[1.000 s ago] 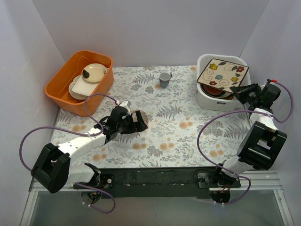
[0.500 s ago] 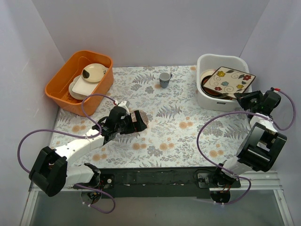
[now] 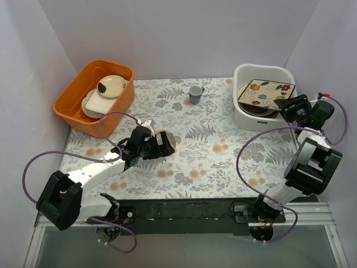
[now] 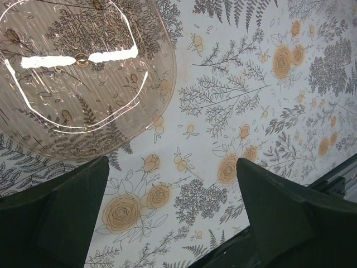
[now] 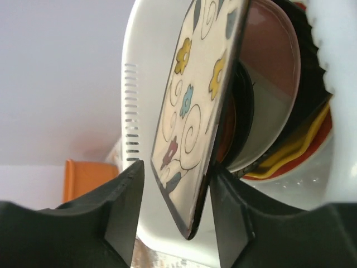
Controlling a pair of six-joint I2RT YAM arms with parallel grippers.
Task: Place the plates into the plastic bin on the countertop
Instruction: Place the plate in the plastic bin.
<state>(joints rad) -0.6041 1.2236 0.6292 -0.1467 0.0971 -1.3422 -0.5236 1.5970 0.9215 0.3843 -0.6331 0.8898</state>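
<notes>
- Since 0.5 s ago the cream square plate point(image 3: 263, 91) has swung off the right rim of the plastic bin point(image 3: 246, 118) and lies farther in over the stack. The right gripper point(image 3: 288, 104) has followed it inward.
- On the left gripper point(image 4: 173, 167), the 2 fingers point(image 4: 56, 212) are spread wide and hold nothing. Only the fern-printed countertop point(image 4: 251, 100) shows between them.
- A clear pink plate point(image 4: 83, 72) lies flat on the cloth just beyond those fingertips. It sits ahead of 1 finger, off to the side of the gap and not between the 2.
- On the right gripper, the 2 fingers stand narrowly apart on either side of the cream square plate's nearest corner, which reaches back into the gap.
- 1 of these fingers seems to meet the plate's underside, and a thin white strip shows between the other and the flowered face. I cannot tell whether they are clamping it.
- Beyond those fingertips the plate slopes away into the bin and leans on the stacked plates point(image 5: 268, 84), whose brownish-pink, yellow and red edges show beneath it.
- Farther off, a grey-blue cup point(image 3: 194, 95) stands upright on the cloth.
- An orange tub point(image 3: 120, 99) at the far left holds cream dishes point(image 3: 110, 85).
</notes>
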